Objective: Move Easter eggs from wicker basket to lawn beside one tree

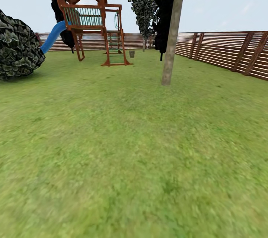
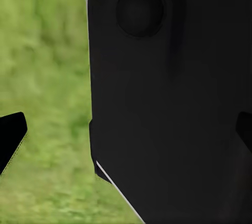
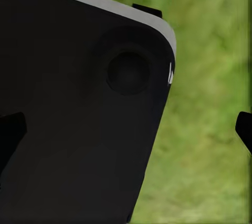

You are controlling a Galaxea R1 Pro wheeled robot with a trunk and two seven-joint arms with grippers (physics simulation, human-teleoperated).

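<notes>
Beyond lawn [image 1: 130, 163], unmarked wicker basket [image 1: 131, 54]

Large matte black body panel [image 2: 173, 103] beyond the left fingers: flat, rounded at the corners, with a shallow round recess [image 2: 139, 10] and a thin pale grey edge [image 2: 119, 192]. Black fingertips [image 2: 11, 137] at both sides of it, wedge-shaped, plain, unmarked.

Same kind of black panel [image 3: 73, 119] beyond the right fingers, with a round recess [image 3: 128, 73], a light grey bevelled rim [image 3: 105, 3] and a small white mark [image 3: 170, 73] by the rounded corner. Black fingertips [image 3: 244, 127] to either side, sharp-cornered.
</notes>
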